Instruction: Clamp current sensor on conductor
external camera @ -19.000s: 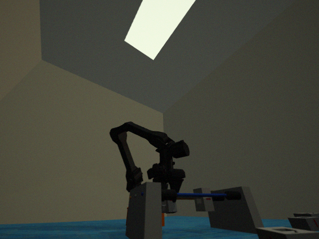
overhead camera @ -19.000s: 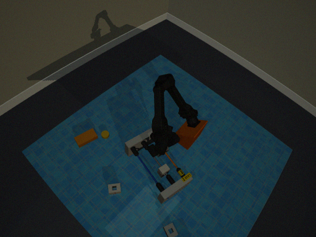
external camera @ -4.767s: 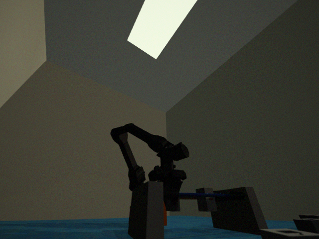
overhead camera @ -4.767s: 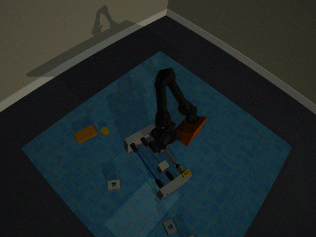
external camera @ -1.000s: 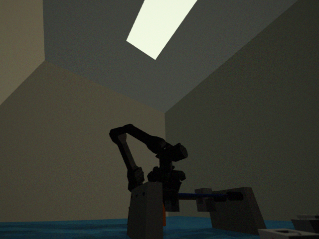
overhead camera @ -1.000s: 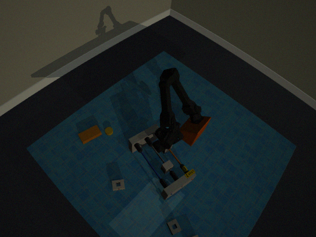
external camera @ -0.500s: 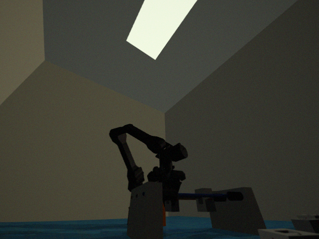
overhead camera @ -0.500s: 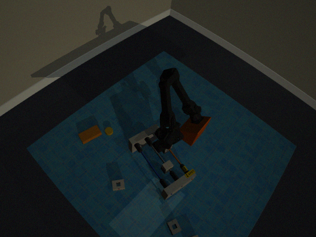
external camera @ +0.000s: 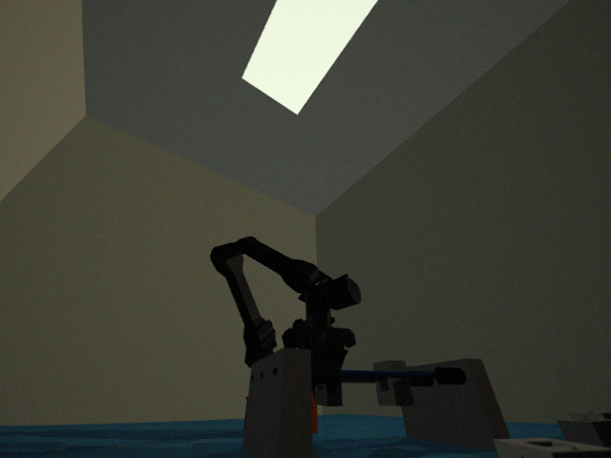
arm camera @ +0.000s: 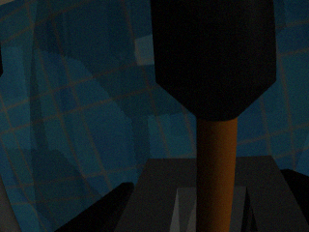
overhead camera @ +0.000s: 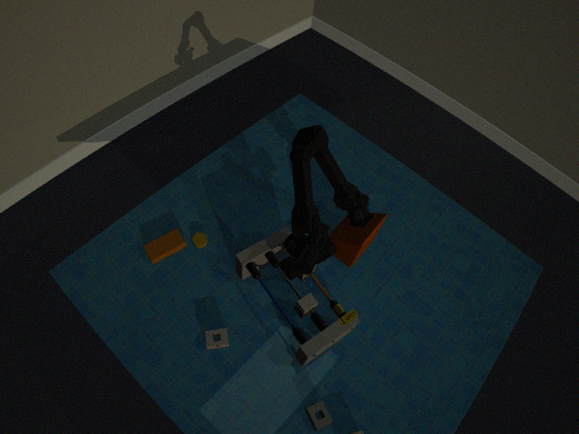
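The open-jawed grey sensor (arm camera: pixel 154 181) (external camera: pixel 329 396) is between my fingers, mostly hidden by the arm in the top view. My gripper (arm camera: pixel 209 188) is shut on it, low between the two terminal blocks. The orange conductor (overhead camera: pixel 322 287) (arm camera: pixel 216 155) runs across the sensor's opening in the wrist view, with a pale inner face visible beside it. The conductor ends near the yellow LOAD marker (overhead camera: pixel 348 317). How deep it sits, whether the sensor is latched and where its arrow points cannot be seen.
Beside it run a grey conductor (overhead camera: pixel 291 285) carrying a pale block (overhead camera: pixel 307 303) and a blue conductor (overhead camera: pixel 277 303) (external camera: pixel 369 374). Terminal blocks (overhead camera: pixel 327 342) (external camera: pixel 279 404) stand at the ends. An orange wedge (overhead camera: pixel 351 238), an orange box (overhead camera: pixel 165 246), a yellow disc (overhead camera: pixel 199 240) and square pale parts (overhead camera: pixel 210 340) (overhead camera: pixel 313 417) lie around.
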`<move>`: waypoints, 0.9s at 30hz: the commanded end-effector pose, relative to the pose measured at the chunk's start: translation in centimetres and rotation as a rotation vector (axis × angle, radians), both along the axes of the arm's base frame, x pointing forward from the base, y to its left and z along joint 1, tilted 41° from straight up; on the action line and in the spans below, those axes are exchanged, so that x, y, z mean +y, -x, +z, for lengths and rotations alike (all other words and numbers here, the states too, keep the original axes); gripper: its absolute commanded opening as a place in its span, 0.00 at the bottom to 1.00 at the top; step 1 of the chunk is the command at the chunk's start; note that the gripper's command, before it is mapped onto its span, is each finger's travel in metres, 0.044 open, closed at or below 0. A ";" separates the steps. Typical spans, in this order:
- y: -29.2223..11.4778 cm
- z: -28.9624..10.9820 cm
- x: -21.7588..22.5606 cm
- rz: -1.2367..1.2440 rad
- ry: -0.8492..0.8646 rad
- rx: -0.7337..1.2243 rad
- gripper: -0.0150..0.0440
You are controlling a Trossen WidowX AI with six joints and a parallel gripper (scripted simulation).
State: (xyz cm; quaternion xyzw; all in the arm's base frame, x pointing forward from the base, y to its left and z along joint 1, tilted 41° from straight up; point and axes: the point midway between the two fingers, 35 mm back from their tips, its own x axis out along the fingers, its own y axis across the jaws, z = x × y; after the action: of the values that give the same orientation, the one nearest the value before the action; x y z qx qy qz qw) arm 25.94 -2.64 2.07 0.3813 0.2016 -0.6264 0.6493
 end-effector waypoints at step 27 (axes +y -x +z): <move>-0.1 -0.1 0.0 0.027 0.003 -0.031 0.39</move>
State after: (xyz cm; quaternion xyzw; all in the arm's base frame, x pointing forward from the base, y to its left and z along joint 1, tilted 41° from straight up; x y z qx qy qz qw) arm 26.10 -2.68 1.93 0.3873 0.1950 -0.6114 0.6619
